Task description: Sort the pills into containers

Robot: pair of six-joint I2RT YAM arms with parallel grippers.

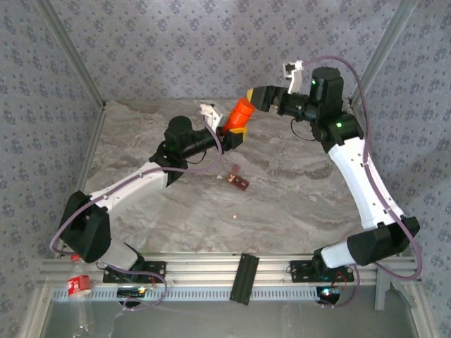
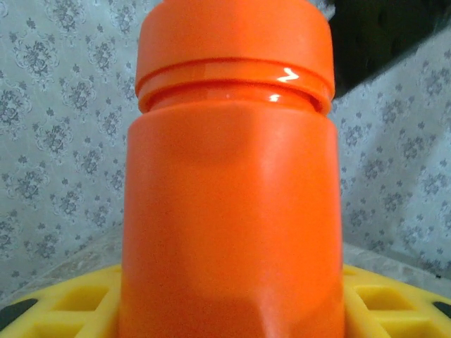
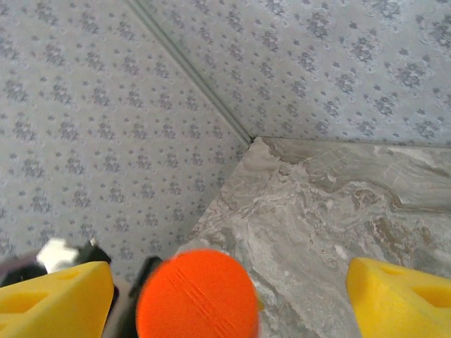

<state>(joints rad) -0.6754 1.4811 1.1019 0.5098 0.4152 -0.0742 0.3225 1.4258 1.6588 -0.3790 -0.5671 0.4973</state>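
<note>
An orange bottle [image 1: 242,113] with its cap [image 2: 232,35] on hangs tilted above the far middle of the table, and my left gripper [image 1: 235,132] is shut on its body; yellow fingers [image 2: 63,303] show on both sides of the bottle [image 2: 232,211]. My right gripper [image 1: 251,95] is at the cap end and stands open. The round cap top [image 3: 196,296] sits between its yellow fingertips [image 3: 398,296], nearer the left one, with a wide gap on the right. The dark reddish-brown containers [image 1: 238,181] lie mid-table. One pale pill [image 1: 235,217] lies in front of them.
Patterned walls close in the marble table [image 1: 303,190] at the back and sides, with a corner post [image 3: 190,70] near the right gripper. A black strip [image 1: 244,278] lies across the front rail. A red and white object [image 1: 79,285] sits at the near left.
</note>
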